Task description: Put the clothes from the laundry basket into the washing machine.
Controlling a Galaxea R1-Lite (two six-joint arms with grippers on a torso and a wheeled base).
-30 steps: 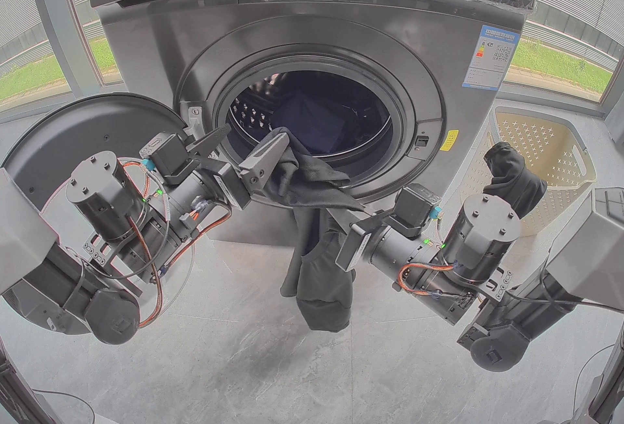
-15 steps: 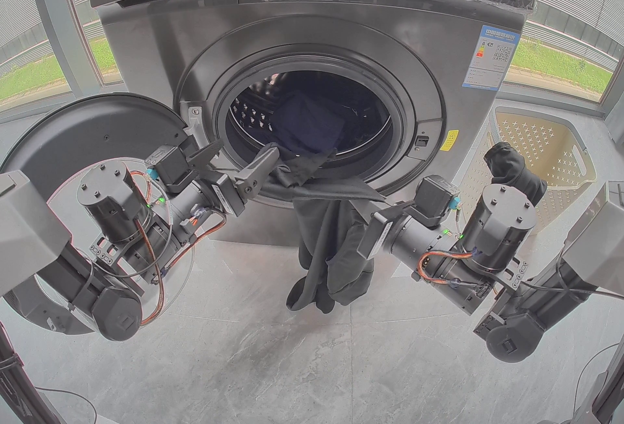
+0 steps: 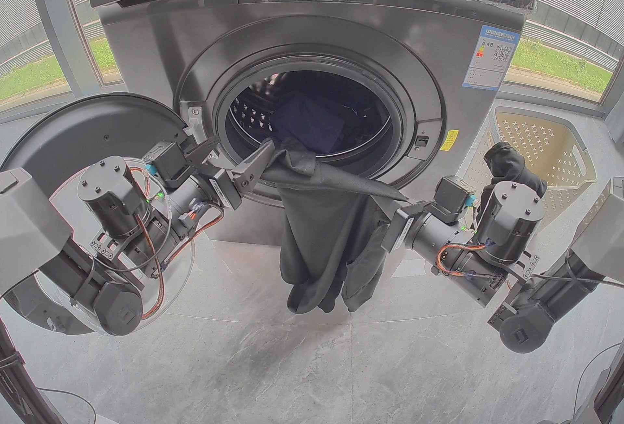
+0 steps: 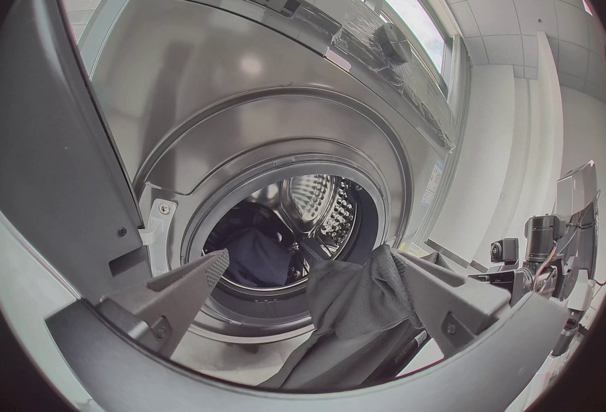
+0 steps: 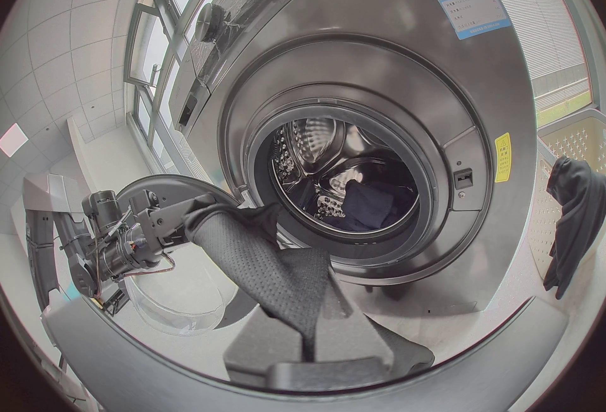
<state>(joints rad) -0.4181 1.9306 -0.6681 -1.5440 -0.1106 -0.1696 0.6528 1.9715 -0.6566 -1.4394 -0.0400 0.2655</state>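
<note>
Both arms are extended forward with the elbows bent, and the wrists are angled inward toward each other. The left gripper (image 3: pixel 242 144) is held with its jaws spread wide, and a dark garment (image 3: pixel 325 217) is hooked over one finger (image 3: pixel 257 160) alone (the one nearer the other arm). The right gripper (image 3: pixel 390 214) is held lower and is clamped tight on the same garment, whose top edge is drawn taut between the two.

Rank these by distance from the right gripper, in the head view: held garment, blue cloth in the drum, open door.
1. Held garment, clamped in the right gripper.
2. Blue cloth, inside the drum.
3. Door, swung open, far left.
</note>
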